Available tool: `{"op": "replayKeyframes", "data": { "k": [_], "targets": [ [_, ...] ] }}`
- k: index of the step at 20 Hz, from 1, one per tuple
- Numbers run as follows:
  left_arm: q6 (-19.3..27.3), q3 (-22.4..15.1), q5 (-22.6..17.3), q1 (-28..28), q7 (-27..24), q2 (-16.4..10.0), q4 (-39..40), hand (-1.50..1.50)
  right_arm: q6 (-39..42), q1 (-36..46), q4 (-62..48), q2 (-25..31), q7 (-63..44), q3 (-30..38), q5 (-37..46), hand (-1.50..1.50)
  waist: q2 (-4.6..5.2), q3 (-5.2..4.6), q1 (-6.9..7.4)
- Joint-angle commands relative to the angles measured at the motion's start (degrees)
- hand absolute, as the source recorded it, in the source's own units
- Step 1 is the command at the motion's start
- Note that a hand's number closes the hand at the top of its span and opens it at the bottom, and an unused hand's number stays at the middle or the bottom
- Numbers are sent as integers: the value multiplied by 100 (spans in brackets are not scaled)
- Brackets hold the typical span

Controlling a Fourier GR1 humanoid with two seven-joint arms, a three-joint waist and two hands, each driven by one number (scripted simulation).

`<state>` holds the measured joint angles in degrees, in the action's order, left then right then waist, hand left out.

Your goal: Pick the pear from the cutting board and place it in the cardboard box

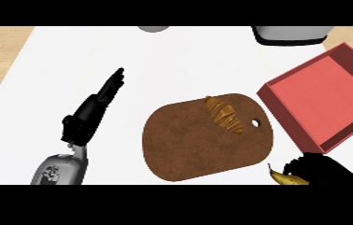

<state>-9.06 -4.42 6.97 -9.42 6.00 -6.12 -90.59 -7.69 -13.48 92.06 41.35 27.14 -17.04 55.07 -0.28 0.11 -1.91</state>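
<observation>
The pear [284,178] is seen at the lower right, off the cutting board [200,144] and just beside its near right edge; it is clasped by the curled fingers of the right hand [321,169] (only its yellow-brown end shows); the red box [324,95] lies just beyond that hand; a pastry [224,113] lies on the board; the left hand [89,114] is held straight-fingered over the white surface [186,60], well apart.

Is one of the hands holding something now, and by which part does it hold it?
The right hand seems curled round the pear, over its thick end; the stem end sticks out. The left hand is open, holding nothing.
</observation>
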Motion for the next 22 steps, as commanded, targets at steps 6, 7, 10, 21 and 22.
{"op": "replayKeyframes", "data": {
  "k": [6, 7, 10, 21, 22],
  "targets": [
    [-71, 41, -83, -55, -11, 28, 96, 0, -923, -385, -1305, 1193, 3292, 2275, -2616, 150, 14, 0, 31],
    [-36, 90, -10, -68, -5, -55, 43, 0, -1097, -635, -1356, 1073, 3669, 2390, -2785, 150, 4, -1, 19],
    [-89, 126, -31, 225, -66, -150, -116, 0, -290, -1054, -983, 1583, 4254, 2997, -3656, 150, -18, -16, -8],
    [-60, -37, 52, 244, -137, -4, -134, 0, 1551, -1814, -1456, 2311, 5093, 4689, -5920, 150, -14, -14, -6],
    [-153, 88, -126, 38, 150, -54, -215, 0, 1884, -1787, -1181, 2528, 4629, 4714, -6195, 150, -15, -20, 1]
  ]
}}
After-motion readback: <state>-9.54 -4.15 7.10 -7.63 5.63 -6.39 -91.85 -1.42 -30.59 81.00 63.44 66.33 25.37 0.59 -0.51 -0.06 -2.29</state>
